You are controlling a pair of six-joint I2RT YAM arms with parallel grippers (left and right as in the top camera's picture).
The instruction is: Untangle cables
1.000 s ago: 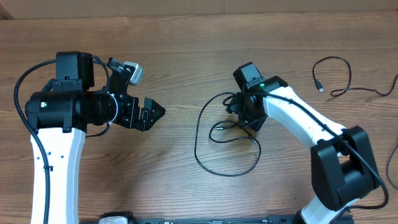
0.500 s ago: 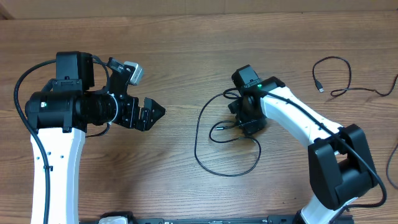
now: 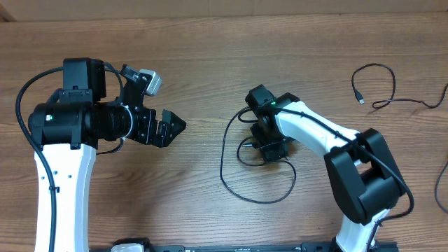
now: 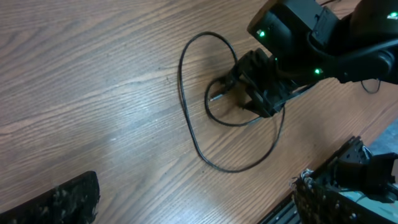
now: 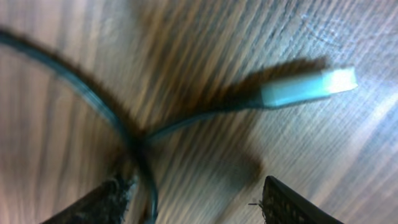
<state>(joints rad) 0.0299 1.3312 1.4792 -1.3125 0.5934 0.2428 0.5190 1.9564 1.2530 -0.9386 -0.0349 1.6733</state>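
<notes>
One thin black cable lies in a loose loop at the table's middle. My right gripper is down on the loop's upper right part. In the right wrist view its jaws stand open just above the wood. A cable strand passes close by the left finger, and a pale plug lies ahead; nothing is clamped. A second cable lies apart at the far right. My left gripper hovers wide open left of the loop, which shows in its wrist view as the looped cable.
The thick black wiring of the left arm curves at the far left. The front edge of the table with the arm bases runs along the lower right of the left wrist view. Another dark cord shows at the right border.
My right gripper has moved down and slightly toward the front. The left arm has not moved.
</notes>
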